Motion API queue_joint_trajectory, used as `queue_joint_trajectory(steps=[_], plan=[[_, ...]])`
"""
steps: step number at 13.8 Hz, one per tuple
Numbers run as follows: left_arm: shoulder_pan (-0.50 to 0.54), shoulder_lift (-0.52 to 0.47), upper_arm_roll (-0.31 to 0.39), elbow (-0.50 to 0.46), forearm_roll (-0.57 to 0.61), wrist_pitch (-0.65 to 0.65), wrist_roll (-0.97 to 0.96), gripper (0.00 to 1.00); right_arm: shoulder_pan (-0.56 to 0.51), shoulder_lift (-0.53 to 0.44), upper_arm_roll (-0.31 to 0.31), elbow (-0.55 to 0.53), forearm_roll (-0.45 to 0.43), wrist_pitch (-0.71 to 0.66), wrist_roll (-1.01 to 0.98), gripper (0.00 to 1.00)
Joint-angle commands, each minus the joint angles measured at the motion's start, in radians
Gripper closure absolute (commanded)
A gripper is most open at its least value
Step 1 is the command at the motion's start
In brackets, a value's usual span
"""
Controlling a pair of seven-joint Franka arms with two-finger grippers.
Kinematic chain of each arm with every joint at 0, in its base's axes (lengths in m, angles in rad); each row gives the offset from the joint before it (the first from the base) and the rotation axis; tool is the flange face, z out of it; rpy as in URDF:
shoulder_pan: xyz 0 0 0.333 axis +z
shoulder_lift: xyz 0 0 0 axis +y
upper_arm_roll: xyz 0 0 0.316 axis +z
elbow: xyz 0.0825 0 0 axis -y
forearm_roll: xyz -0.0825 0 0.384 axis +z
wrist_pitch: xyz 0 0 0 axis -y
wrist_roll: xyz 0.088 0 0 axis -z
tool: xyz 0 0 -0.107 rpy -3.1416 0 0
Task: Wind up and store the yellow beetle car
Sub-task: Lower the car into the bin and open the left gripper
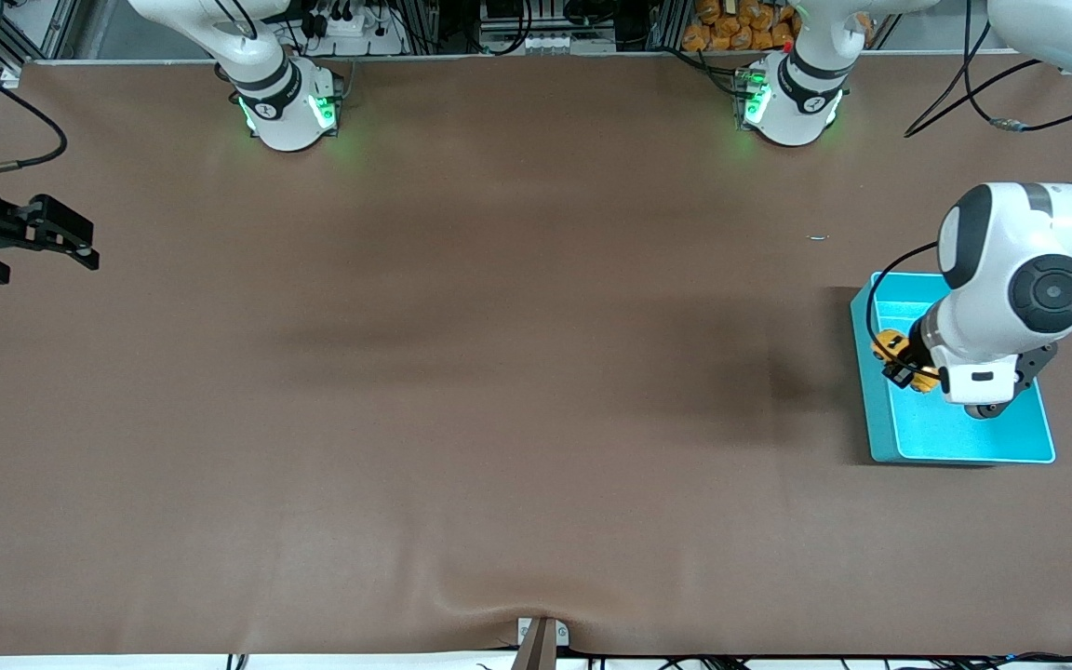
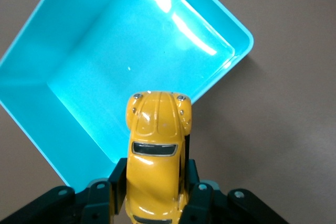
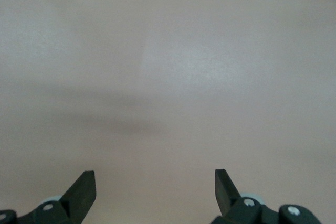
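At the right arm's end of the brown cloth-covered table, the right gripper hangs above bare cloth, apart from every other item, the arm waiting. Its two black fingers stand spread wide with nothing between them; the right wrist view shows only plain brown surface under the gap.

The middle of the table carries only soft shadows and a small pale speck toward the left arm's end.

At the left arm's end sits a shallow rectangular teal plastic bin, flat on the cloth. The part of its floor that shows is bare and glossy, with light reflecting off it in the left wrist view; the arm covers part of the rest in the front view. The left gripper is over the rim of this bin that faces the right arm's end. Its dark fingers are clamped on the flanks of the small glossy yellow beetle-shaped toy car, which is held in the air, its rounded hood pointing away from the gripper, out over the bin's wall and interior. The car's dark window and chrome headlights are visible.
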Motion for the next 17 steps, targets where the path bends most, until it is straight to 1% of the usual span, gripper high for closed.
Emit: queue_joint_trajectory(steps=[1,5,6,8,9,10,13,17], plan=[[0.062,-0.034,-0.008,-0.025,0.005,0.029,0.161,1.00,0.013,-0.004,-0.007,-0.009,-0.019,0.011,0.014,0.00],[0.159,-0.020,-0.008,-0.031,-0.062,0.072,0.416,1.00,0.017,-0.004,-0.007,-0.009,-0.019,0.009,0.014,0.00],[0.168,-0.020,-0.006,-0.040,-0.067,0.084,0.469,1.00,0.017,-0.004,-0.007,-0.011,-0.019,0.009,0.014,0.00],[0.220,-0.022,-0.008,-0.081,-0.086,0.147,0.633,1.00,0.016,-0.002,-0.007,-0.011,-0.019,0.011,0.014,0.00],[0.242,-0.024,-0.008,-0.110,-0.114,0.199,0.731,1.00,0.016,-0.002,-0.007,-0.011,-0.019,0.011,0.014,0.00],[0.255,-0.024,-0.008,-0.132,-0.120,0.236,0.790,1.00,0.016,0.000,-0.007,-0.011,-0.019,0.009,0.014,0.00],[0.259,-0.014,-0.005,-0.175,-0.117,0.305,0.849,1.00,0.017,0.000,-0.007,-0.011,-0.019,0.011,0.014,0.00],[0.272,0.001,-0.003,-0.264,-0.113,0.440,0.936,1.00,0.017,0.000,-0.007,-0.011,-0.019,0.011,0.014,0.00]])
